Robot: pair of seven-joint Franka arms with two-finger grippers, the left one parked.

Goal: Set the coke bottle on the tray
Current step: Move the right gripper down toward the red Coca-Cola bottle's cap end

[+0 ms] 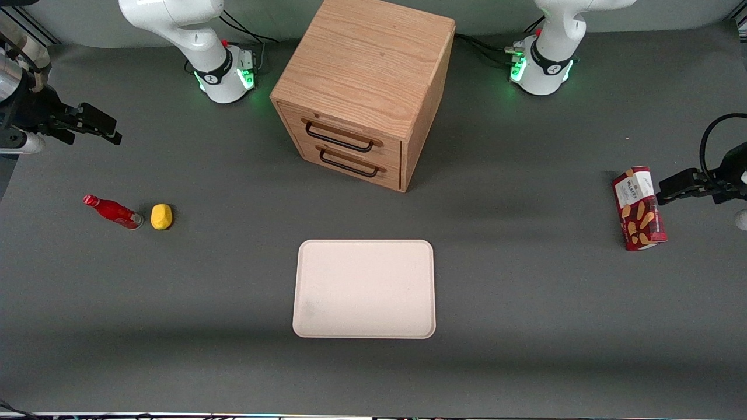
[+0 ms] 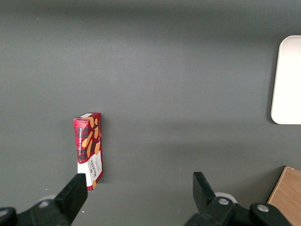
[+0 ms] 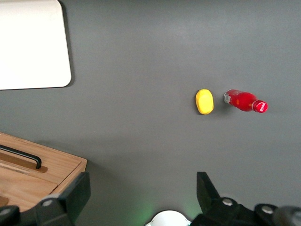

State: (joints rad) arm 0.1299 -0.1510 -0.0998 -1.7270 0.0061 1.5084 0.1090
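The dark grey tabletop [image 1: 525,326] has wide bare stretches between its few things. The flat cream rectangular tray with rounded corners [image 1: 364,289] lies midway along the tabletop's length, toward the edge nearest the front camera, with open surface on all 4 sides of it. The oak cabinet with 2 black-handled drawers [image 1: 365,87] stands farther from the front camera than the tray, its drawer fronts turned toward the tray and a clear strip of tabletop between them.

The small slim red coke bottle with a red cap and silvery base [image 1: 112,211] stands upright toward the working arm's end of the tabletop, well apart from the tray. Its long axis runs straight up from the tabletop: the cap points upward, the silvery base down, near the rounded yellow lump [image 1: 161,216], which sits just beside the base with a small gap visible in the right wrist view [image 3: 204,101]. Nothing stands between the lump and the tray.

The black 2-finger hand [image 1: 96,127] hangs above the working arm's end of the tabletop, farther from the front camera than the bottle, holding nothing; its fingers [image 3: 209,190] stand wide apart.

The red rectangular snack box [image 1: 639,208] lies near the parked arm's end edge.
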